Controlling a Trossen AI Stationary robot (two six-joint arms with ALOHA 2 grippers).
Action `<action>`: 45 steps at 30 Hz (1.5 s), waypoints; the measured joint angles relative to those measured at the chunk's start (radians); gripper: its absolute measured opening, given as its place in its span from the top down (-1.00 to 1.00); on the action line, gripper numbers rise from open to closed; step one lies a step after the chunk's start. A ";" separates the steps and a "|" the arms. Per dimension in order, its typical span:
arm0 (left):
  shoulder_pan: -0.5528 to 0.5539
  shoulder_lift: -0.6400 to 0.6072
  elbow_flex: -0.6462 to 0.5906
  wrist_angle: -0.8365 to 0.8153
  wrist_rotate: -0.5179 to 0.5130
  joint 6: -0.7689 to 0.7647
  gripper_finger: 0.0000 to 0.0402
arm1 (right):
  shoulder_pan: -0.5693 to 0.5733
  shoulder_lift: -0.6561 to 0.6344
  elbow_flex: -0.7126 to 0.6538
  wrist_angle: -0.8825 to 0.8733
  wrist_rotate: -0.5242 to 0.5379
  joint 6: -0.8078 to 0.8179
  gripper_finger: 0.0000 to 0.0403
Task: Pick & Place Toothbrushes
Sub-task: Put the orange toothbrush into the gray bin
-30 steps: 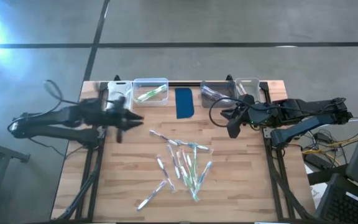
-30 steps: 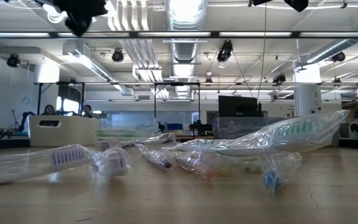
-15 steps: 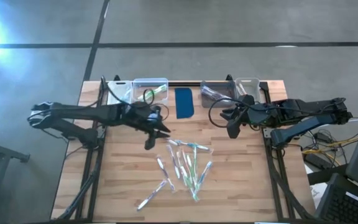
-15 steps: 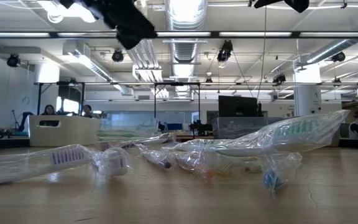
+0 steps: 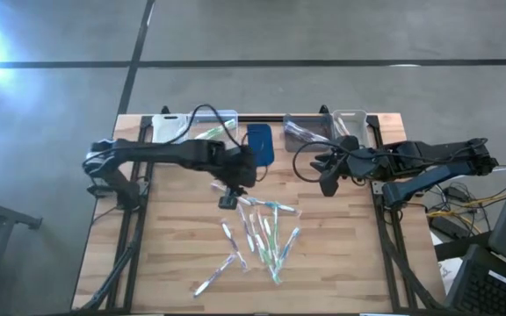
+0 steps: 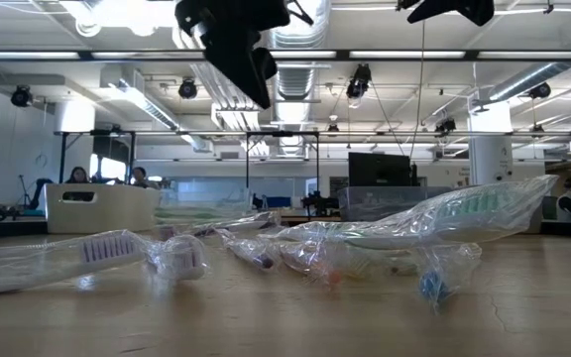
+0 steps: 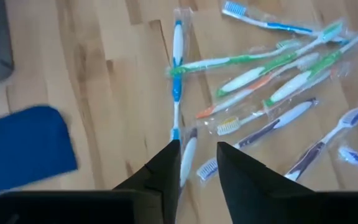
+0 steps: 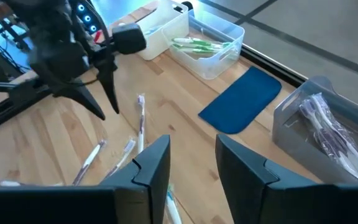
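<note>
Dark left gripper (image 5: pixel 227 198) parted and empty above the toothbrushes (image 5: pixel 259 231); right gripper (image 5: pixel 327 184) likewise parted, empty

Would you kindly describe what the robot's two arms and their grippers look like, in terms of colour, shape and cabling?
Both arms are dark, slender and jointed. The left gripper and right gripper each end in two black, tapering, wedge-shaped fingers. Thin black cables loop above each arm near the wrist. The left arm's wrist housing is plain black.
</note>
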 joint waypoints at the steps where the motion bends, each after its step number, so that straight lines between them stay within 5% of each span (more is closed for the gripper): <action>1: -0.001 0.019 0.030 -0.017 0.000 0.018 0.42 | 0.000 0.000 -0.001 -0.001 0.000 0.000 0.37; 13: -0.004 0.180 0.153 -0.067 -0.021 0.212 0.08 | 0.000 0.000 -0.002 -0.001 -0.008 0.000 0.36; 32: -0.103 0.311 0.149 -0.069 -0.021 0.395 0.10 | 0.000 0.000 -0.018 -0.005 -0.010 -0.010 0.58; 45: -0.128 0.400 0.143 -0.070 -0.021 0.391 0.10 | 0.000 0.000 -0.026 -0.004 -0.010 -0.007 0.42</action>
